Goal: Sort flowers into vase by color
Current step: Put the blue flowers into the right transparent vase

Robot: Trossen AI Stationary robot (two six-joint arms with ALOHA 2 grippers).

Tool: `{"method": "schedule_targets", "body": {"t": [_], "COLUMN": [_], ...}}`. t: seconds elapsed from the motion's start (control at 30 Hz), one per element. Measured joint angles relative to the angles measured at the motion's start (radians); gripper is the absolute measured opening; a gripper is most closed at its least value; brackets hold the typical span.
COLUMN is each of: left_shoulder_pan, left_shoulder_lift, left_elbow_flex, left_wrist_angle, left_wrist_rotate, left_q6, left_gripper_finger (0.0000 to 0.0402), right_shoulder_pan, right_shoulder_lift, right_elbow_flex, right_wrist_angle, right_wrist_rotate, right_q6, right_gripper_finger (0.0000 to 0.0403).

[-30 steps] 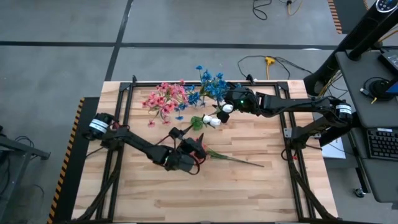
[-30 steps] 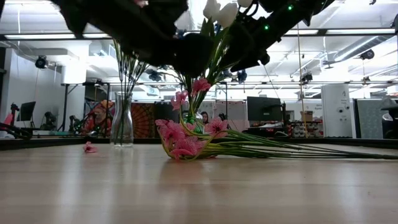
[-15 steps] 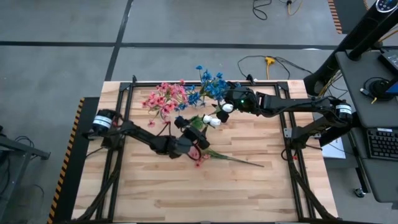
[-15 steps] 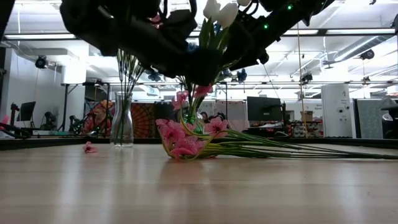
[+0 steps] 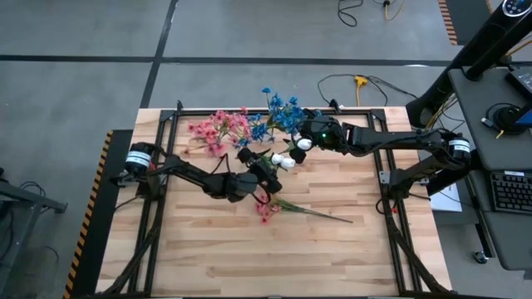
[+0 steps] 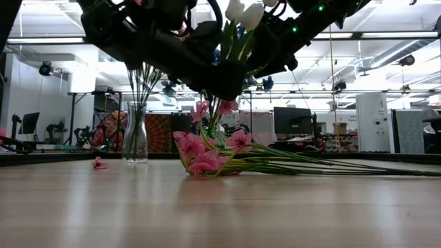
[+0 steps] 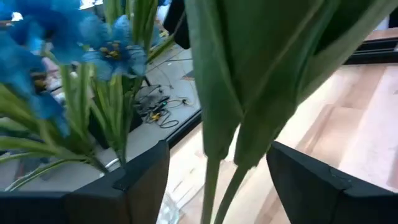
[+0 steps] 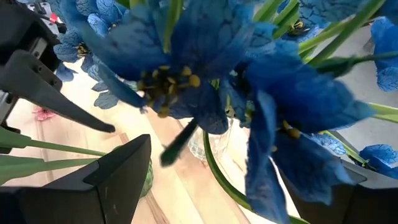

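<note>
From above, the left gripper (image 5: pixel 264 170) sits beside white flowers (image 5: pixel 287 158); the right gripper (image 5: pixel 301 137) is by blue flowers (image 5: pixel 283 114). Low down, a pink sprig (image 6: pixel 207 155) lies on the table (image 6: pixel 207 207). In the left wrist view, fingers (image 7: pixel 146 180) stand apart around green stems (image 7: pixel 217 180). In the right wrist view, fingers (image 8: pixel 118 168) are spread among blue blossoms.

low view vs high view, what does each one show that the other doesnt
Only the low view shows the clear glass vase standing upright with green stems in it, and the room behind. Only the high view shows the blue flowers, the left gripper and the right gripper from above. Both show the pink sprig lying on the table.
</note>
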Motion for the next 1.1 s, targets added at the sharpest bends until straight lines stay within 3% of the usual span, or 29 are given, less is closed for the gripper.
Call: {"method": "schedule_targets", "body": {"t": [0.2,0.67,0.87,1.1], "left_shoulder_pan": [0.015,0.015,0.015,0.014], "left_shoulder_lift": [0.000,-0.001,-0.001,-0.001], "left_elbow_flex": [0.000,0.000,0.000,0.000], "left_wrist_angle": [0.016,0.017,0.025,0.025], "left_wrist_rotate": [0.013,0.013,0.006,-0.013], "left_q6": [0.000,0.000,0.000,-0.009], "left_gripper_finger": [0.0201,0.0039,0.0005,0.0002], "right_shoulder_pan": [0.000,0.000,0.000,0.000], "right_shoulder_lift": [0.000,0.000,0.000,-0.003], "right_elbow_flex": [0.000,0.000,0.000,0.000], "right_wrist_angle": [0.000,0.000,0.000,-0.014], "right_wrist_rotate": [0.000,-0.001,-0.002,-0.003], "right_q6": [0.000,-0.012,-0.011,0.007], "right_gripper_finger": [0.0327,0.0327,0.0327,0.0327]}}
